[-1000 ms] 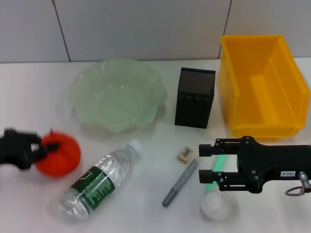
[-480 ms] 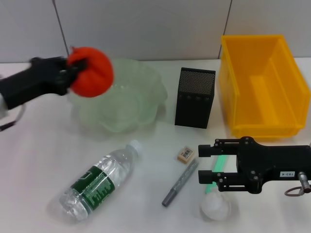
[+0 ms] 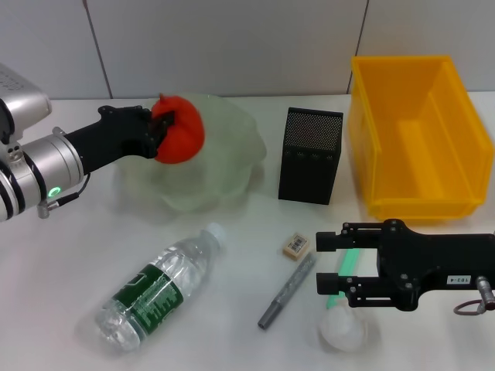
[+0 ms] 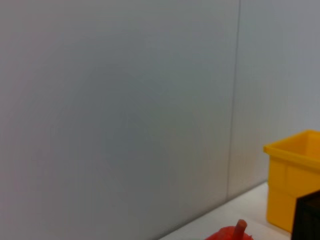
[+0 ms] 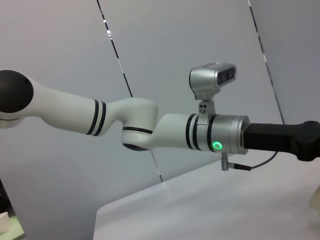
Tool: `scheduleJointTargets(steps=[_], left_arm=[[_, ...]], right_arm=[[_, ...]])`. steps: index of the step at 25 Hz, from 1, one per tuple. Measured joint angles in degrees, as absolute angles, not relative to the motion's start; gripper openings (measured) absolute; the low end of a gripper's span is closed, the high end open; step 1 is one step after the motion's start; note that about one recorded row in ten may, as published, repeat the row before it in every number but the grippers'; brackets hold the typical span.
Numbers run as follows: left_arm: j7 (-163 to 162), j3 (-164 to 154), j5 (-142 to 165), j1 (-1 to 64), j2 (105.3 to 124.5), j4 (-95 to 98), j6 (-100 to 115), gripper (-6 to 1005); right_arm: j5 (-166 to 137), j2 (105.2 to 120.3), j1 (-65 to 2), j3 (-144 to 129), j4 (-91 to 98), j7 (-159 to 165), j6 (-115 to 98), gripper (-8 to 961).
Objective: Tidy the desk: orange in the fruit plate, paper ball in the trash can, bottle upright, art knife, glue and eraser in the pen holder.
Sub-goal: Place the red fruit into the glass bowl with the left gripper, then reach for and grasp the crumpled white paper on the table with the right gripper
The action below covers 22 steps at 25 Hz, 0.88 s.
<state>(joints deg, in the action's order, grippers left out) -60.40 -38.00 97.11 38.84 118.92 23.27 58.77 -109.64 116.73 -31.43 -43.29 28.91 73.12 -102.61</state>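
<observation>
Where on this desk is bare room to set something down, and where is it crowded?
Free: near-left desk between the left arm and the bottle; also between the fruit plate and the eraser. Crowded: near-right, where eraser, grey stick, paper ball and right pincer cluster.

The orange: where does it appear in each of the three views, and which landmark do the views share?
Head view: orange upper left, held over the plate.
Left wrist view: only its top, bottom edge.
Right wrist view: not in it.
Shared landmark: the yellow bin, in head and left wrist views.

The orange (image 4: pixel 231 233) is cut off by the left wrist view's edge, only its top showing
</observation>
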Motion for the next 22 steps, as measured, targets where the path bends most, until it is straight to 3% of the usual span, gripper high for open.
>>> scheduleJointTargets(steps=[5, 18, 22], left_arm=[[-60.1, -38.0, 95.0, 38.9, 118.79, 22.1, 57.8, 58], [-60.3, -38.2, 94.9, 38.8, 118.83, 21.7, 57.3, 550], [-66.8, -38.2, 94.8, 37.3, 118.19, 24.2, 67.8, 720]], right_arm=[[-109.6, 116.81, -31.4, -43.4, 28.9, 72.9, -102.6, 652], [-109.7, 116.81, -31.3, -43.4, 28.9, 72.8, -102.5, 653], [-109.8, 116.77, -31.3, -43.0, 29.0, 72.8, -102.3, 652]])
